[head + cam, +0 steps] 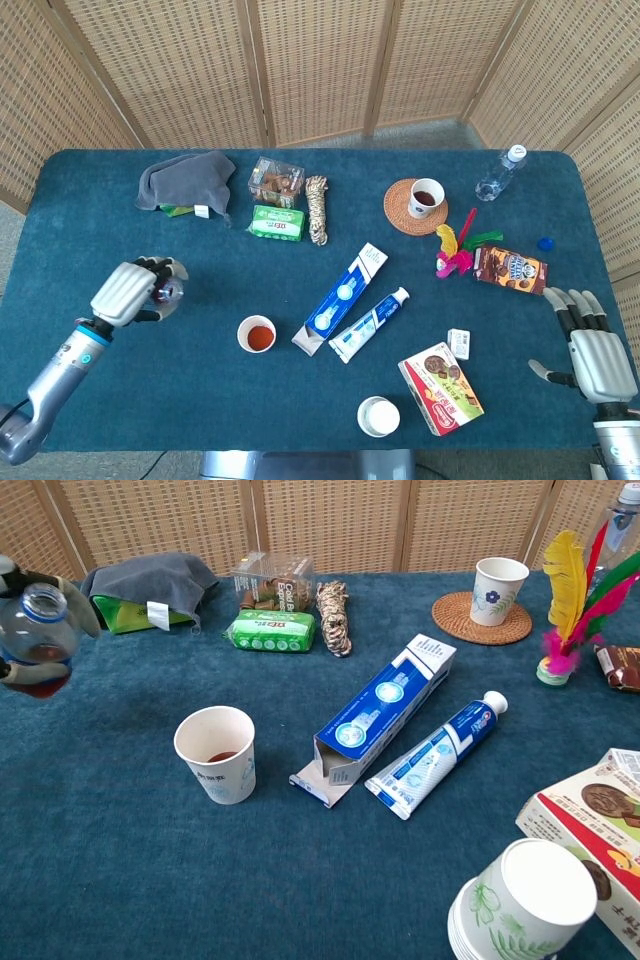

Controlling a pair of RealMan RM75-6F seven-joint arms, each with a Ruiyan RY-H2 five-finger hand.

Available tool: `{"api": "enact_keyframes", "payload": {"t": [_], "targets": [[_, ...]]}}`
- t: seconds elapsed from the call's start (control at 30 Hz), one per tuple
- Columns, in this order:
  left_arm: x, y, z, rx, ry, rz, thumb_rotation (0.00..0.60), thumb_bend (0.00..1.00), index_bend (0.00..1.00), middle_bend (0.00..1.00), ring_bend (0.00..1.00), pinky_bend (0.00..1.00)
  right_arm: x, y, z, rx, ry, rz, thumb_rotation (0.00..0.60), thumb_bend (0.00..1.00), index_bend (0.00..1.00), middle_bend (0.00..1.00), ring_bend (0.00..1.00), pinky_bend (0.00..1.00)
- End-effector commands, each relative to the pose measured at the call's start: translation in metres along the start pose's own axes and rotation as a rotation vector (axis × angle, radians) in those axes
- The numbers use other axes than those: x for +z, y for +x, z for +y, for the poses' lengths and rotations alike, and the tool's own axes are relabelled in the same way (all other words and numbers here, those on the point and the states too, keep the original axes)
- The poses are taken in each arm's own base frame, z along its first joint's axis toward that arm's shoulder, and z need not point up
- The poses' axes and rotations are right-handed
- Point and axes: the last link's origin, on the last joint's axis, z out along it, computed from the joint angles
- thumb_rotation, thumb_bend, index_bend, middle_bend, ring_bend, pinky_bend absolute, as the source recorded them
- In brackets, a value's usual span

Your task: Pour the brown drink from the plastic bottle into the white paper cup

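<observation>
My left hand [133, 293] grips the plastic bottle [32, 640] in the air at the table's left side. The bottle is uncapped and tilted, its mouth pointing toward the white paper cup [216, 753], with brown drink pooled low inside. In the head view the hand covers most of the bottle [166, 292]. The cup [257, 334] stands upright to the right of the bottle and holds a little brown drink. My right hand [594, 354] is held above the table's near right edge with fingers spread and nothing in it.
A toothpaste box [341, 297] and tube [370, 323] lie right of the cup. Stacked paper cups [379, 416] and a snack box [440, 387] sit near the front. A grey cloth [185, 181], green packet [276, 222], rope [316, 208], coaster cup [426, 197] and clear bottle [499, 173] lie further back.
</observation>
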Motion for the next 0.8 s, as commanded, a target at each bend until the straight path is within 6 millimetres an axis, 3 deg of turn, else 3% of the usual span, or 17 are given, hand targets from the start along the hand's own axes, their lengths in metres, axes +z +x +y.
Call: {"api": "enact_keyframes", "payload": {"t": [0.03,0.8], "targets": [[0.007,0.000,0.011,0.060,-0.040,-0.043,0.600,0.41,0.44,0.37,0.35,0.45,0.000,0.001,0.000,0.005,-0.001,0.003,0.600,0.00,0.00,0.00,0.00,0.00],[0.037,-0.004,0.042,0.426,-0.240,0.013,0.600,0.41,0.42,0.35,0.33,0.44,-0.001,0.006,0.003,0.028,0.001,0.017,0.600,0.00,0.00,0.00,0.00,0.00]]}}
